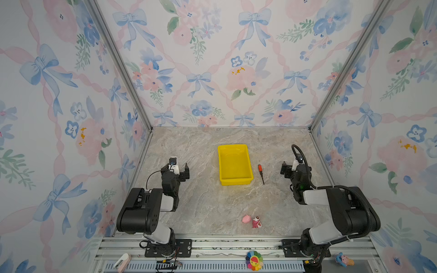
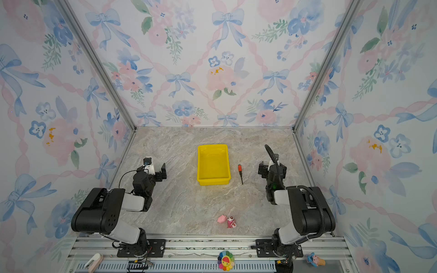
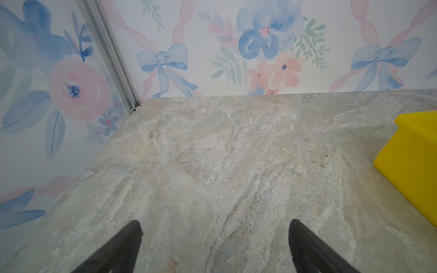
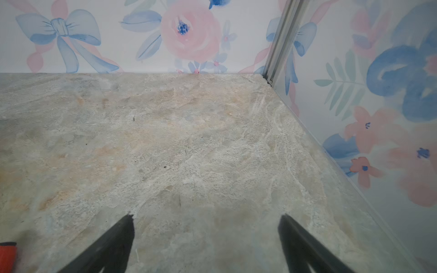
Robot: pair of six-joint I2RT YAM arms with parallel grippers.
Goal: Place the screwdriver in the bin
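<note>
Both top views: screwdriver (image 1: 260, 172) seen lying on bench (image 1: 203, 203), just beside bin (image 1: 236, 181), ungrasped. Left wrist: left fingers (image 3: 127, 243) spread, empty. Right wrist: right fingers (image 4: 118, 238) spread, empty. Pick not started; right-arm reach to handle judged needed.

- A pink toy (image 1: 246, 218) and a red toy (image 1: 256, 222) lie just beside each other on the table (image 1: 212, 208).
- A rainbow flower (image 1: 254, 260) sits by the front rail (image 1: 236, 244).
- A blue toy (image 1: 344, 259) lies farther right.
</note>
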